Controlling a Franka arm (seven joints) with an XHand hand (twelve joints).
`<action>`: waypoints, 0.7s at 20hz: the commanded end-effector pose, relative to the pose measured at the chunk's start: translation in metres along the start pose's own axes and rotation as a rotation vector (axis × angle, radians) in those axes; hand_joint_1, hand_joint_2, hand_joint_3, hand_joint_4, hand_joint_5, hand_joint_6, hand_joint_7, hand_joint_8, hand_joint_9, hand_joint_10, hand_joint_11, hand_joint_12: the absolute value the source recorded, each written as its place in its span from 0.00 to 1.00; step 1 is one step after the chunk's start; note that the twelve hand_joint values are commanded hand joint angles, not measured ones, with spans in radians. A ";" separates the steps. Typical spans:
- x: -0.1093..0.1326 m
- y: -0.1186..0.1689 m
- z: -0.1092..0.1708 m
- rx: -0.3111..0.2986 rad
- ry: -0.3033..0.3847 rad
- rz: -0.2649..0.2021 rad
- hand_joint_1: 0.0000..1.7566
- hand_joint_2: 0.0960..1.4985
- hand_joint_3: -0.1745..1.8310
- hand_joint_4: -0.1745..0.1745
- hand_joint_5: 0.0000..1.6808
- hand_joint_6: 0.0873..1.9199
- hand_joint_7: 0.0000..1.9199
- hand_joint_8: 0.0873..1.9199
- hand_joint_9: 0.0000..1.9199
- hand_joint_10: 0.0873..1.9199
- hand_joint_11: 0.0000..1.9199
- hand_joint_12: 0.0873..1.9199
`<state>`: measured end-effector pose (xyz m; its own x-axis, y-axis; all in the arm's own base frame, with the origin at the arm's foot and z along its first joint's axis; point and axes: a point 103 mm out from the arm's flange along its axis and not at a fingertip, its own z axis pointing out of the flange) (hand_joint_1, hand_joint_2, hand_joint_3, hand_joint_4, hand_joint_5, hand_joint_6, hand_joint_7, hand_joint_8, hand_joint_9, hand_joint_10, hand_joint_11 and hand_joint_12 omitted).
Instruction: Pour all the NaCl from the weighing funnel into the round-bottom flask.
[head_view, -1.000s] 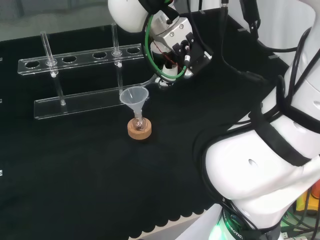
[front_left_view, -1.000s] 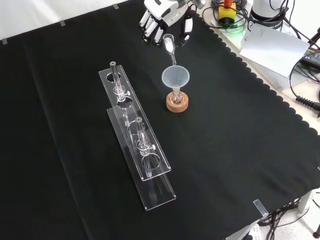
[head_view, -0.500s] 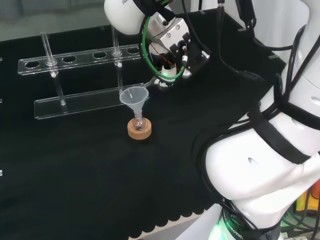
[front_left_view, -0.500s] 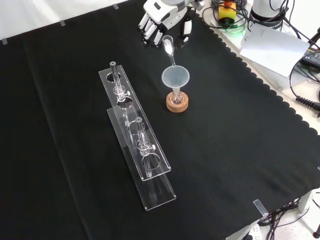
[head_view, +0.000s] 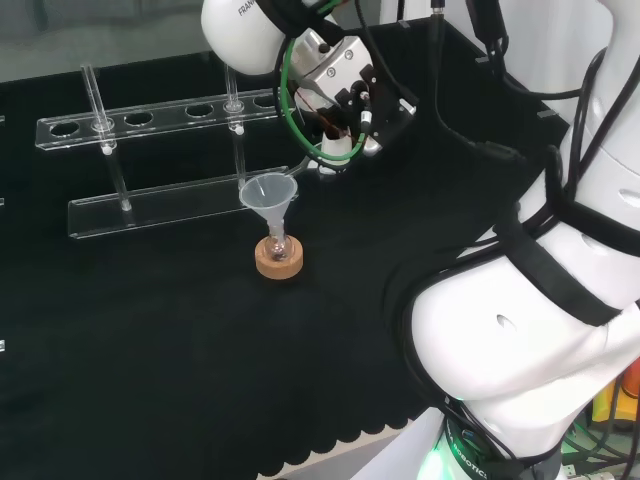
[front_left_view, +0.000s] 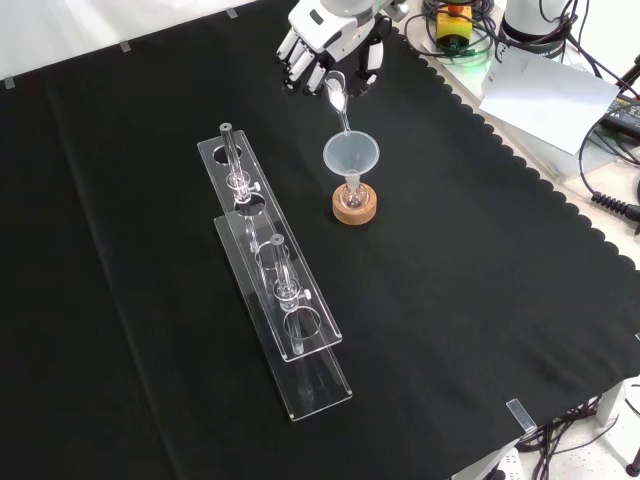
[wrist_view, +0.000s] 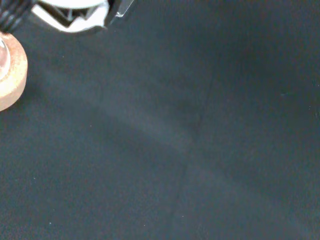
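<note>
Tilting weighing funnel spout-down toward plastic funnel on round-bottom flask, hand fingers curled around it

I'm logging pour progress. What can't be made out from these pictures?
- Salt level in the flask: too small, front view.
- Salt left in the weighing funnel: clear glass, too small.
- Cork ring: cut off at the wrist view's edge.
</note>
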<state>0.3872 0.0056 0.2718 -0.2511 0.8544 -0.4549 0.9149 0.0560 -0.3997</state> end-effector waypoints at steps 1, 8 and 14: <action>0.002 0.001 -0.003 0.000 -0.020 -0.002 0.63 0.36 0.49 1.00 0.72 0.42 0.23 0.32 0.44 0.22 0.31 0.61; 0.006 0.002 -0.007 0.009 -0.050 -0.001 0.63 0.36 0.49 1.00 0.72 0.42 0.23 0.32 0.44 0.22 0.31 0.61; 0.005 0.001 -0.008 0.016 -0.071 0.004 0.63 0.36 0.49 1.00 0.72 0.42 0.23 0.32 0.44 0.22 0.31 0.61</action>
<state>0.3899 0.0140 0.2749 -0.2681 0.8226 -0.5015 0.9115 0.0479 -0.4086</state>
